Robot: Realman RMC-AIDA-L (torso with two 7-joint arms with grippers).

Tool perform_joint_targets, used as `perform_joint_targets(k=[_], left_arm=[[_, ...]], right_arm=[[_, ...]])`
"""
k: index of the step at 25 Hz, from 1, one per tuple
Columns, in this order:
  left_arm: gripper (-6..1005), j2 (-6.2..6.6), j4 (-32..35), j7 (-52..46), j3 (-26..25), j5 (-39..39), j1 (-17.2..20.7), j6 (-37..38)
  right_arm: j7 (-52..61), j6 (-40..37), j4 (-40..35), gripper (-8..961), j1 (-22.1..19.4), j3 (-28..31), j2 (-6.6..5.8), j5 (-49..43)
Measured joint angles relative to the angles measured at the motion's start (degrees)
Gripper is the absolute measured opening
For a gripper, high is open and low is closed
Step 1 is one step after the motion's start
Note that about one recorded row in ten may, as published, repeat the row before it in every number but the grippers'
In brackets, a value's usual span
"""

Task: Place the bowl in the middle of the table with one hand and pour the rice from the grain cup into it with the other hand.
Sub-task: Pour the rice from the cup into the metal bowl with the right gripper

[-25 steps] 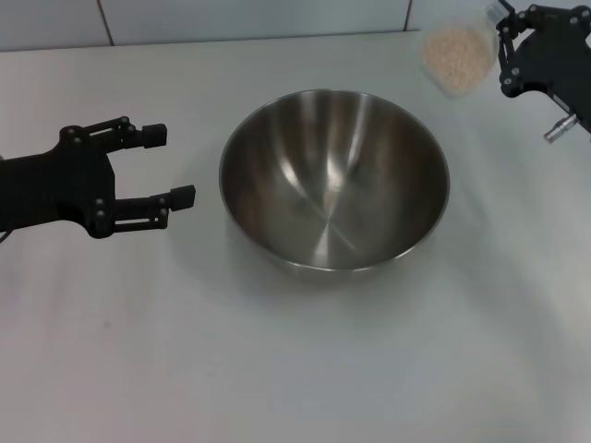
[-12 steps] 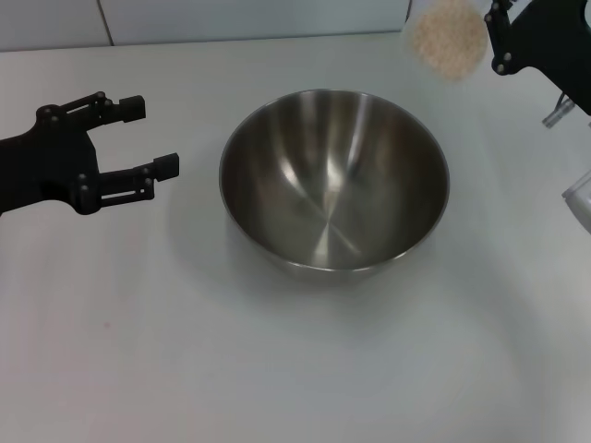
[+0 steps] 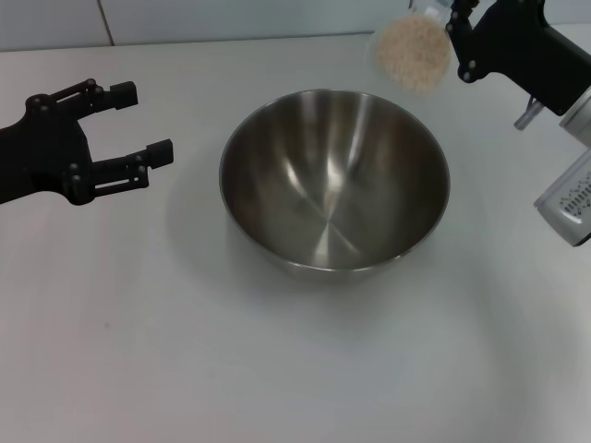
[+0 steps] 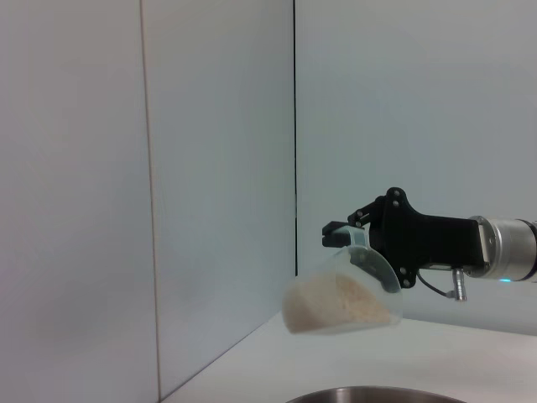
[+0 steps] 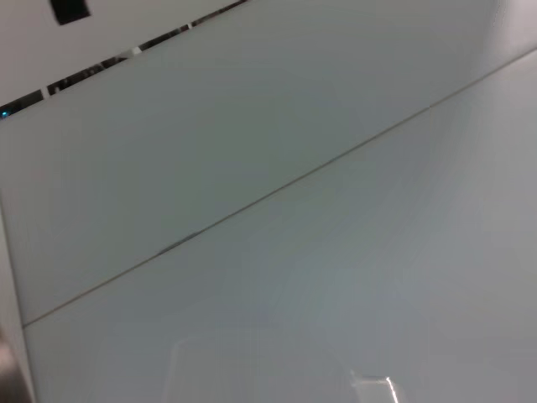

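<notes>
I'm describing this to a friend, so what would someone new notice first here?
The big shiny bowl sits empty in the middle of the white table. Above its far right side, the right tool holds the tilted grain cup full of rice; the left tool hangs open at the bowl's left.

Bowl (image 3: 334, 180) on table (image 3: 277, 369), centre. Left gripper (image 3: 138, 125) left of bowl, apart. Grain cup (image 3: 411, 51) with rice (image 3: 411, 53) behind bowl's right rim, raised, in right gripper (image 3: 459, 37).
</notes>
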Motion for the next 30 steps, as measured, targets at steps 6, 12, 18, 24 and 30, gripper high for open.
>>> perform_joint_targets(k=[6, 12, 18, 24, 30], left_arm=[[833, 0.00, 0.0, 0.0, 0.4, 0.0, -0.1, -0.3], [833, 0.01, 0.1, 0.1, 0.5, 0.0, -0.1, -0.3], [833, 0.00, 0.1, 0.1, 0.7, 0.3, -0.1, 0.0], [833, 0.01, 0.1, 0.1, 0.7, 0.4, 0.0, 0.0], [832, 0.00, 0.1, 0.1, 0.7, 0.3, 0.0, 0.0]], right_arm=[[-6.5, 0.1, 1.0, 12, -0.2, -0.6, 0.15, 0.2], [-12.7, 0.1, 1.2, 12, 0.1, -1.1, 0.25, 0.2], [-19.2, 0.1, 1.3, 13, 0.8, -3.8, 0.26, 0.2], [-26.3, -0.2, 2.4, 13, 1.2, -4.7, 0.27, 0.4], [-40.3, -0.6, 6.5, 13, 2.5, -4.9, 0.26, 4.8]])
